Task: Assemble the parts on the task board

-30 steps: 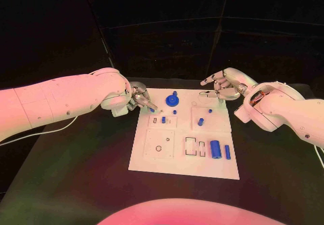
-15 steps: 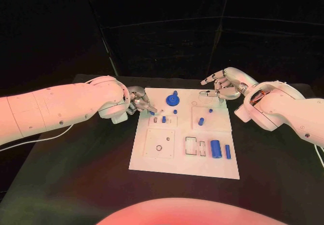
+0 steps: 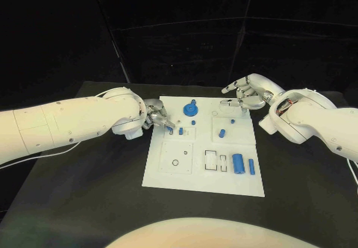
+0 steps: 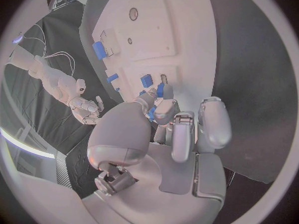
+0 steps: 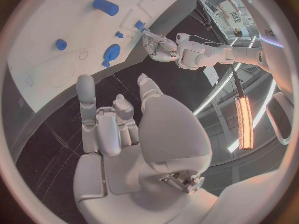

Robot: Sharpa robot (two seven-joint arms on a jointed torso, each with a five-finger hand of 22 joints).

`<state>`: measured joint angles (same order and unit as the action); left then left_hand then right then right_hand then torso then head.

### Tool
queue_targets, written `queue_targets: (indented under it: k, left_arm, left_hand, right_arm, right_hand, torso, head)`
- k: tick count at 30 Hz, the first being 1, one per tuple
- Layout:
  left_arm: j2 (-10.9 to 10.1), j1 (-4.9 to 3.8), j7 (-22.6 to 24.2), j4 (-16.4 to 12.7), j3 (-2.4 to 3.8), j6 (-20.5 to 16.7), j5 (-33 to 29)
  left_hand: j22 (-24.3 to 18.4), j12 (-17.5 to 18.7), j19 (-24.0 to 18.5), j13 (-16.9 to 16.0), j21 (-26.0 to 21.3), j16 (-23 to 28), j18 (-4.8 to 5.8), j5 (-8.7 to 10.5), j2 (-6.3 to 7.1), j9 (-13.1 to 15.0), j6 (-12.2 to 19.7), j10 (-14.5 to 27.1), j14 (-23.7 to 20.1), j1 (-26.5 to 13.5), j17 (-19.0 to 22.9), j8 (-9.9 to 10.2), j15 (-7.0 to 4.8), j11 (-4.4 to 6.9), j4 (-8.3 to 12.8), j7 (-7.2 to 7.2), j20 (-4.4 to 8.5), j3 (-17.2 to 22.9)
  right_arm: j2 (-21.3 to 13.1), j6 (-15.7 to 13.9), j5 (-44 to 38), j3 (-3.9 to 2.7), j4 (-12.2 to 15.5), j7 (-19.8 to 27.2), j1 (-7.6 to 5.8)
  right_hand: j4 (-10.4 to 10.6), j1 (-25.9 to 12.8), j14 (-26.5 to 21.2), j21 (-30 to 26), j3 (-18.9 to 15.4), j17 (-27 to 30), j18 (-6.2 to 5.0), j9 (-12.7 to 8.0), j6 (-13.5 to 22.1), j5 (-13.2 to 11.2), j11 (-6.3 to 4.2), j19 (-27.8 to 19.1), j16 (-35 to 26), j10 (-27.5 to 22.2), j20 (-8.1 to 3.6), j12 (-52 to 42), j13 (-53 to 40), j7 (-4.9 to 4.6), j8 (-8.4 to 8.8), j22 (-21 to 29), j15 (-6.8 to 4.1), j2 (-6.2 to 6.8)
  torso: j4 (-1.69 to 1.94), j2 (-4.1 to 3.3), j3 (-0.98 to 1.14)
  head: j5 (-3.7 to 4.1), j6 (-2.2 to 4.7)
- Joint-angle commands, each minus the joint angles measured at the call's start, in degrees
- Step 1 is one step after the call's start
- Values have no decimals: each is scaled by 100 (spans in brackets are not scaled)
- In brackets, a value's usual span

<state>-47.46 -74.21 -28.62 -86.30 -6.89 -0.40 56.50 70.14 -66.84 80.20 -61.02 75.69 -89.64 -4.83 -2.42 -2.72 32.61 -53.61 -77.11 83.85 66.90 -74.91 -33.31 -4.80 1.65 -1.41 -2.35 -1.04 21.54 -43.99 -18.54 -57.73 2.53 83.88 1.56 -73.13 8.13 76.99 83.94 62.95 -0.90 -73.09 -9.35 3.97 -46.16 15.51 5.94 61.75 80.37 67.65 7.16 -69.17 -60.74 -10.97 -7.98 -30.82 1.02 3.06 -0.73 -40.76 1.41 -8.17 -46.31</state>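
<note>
— Left hand [image 3: 157, 114], what has it got?
— It pinches a small blue part [image 4: 160, 90] at the task board [image 3: 190, 178]'s upper-left edge.
— Right hand [image 3: 244, 93]?
— Fingers curled, holding nothing, above the board's upper-right corner.

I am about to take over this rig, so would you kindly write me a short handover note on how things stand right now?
Left hand: pinches a small blue part in its fingers, low over the task board, at the slots near its left edge.
Right hand: holds nothing, fingers curled but apart, above the board's far right corner.
On the board: blue gear at the far middle, large blue cylinder and thin blue pin near the right edge, short blue peg in the right middle.
Done: some small parts look seated; I cannot tell which.
Left: place the held part, then the loose cylinder and pin.
</note>
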Motion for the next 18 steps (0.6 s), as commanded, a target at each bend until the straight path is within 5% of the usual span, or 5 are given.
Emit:
queue_targets:
  k: [1, 18]
  left_arm:
    - [10, 1, 8, -15, 2, 215, 196]
    - [32, 5, -17, -12, 0, 543, 381]
  left_hand:
    - [9, -11, 52, -1, 34, -36, 34, -25, -8, 8, 10, -65, 615, -43, -1509, -17, -42, 36, 686, 16, 0, 712]
    - [-1, 17, 45, 29, 23, -36, 31, -25, 32, 22, 19, -51, 615, -78, -1509, -24, -40, 34, 721, 15, -1, 789]
  right_arm:
    - [2, 38, -13, -4, 3, 29, -10]
    - [4, 31, -13, -4, -8, 32, -10]
  right_hand:
    - [4, -18, 207, -28, -32, 6, -66, -2, 0, 29, -38, 13, -28, 8, -19, -2, 8, 30, -33, 7, -12, -57]
    - [4, -9, 204, -40, -36, 26, -68, -3, -1, 34, -40, 8, -42, -3, -21, 8, 28, 32, -39, 27, -14, -62]
  torso:
    - [-3, 1, 0]
    - [3, 1, -1]
  head:
    - [-5, -15]
    - [0, -38]
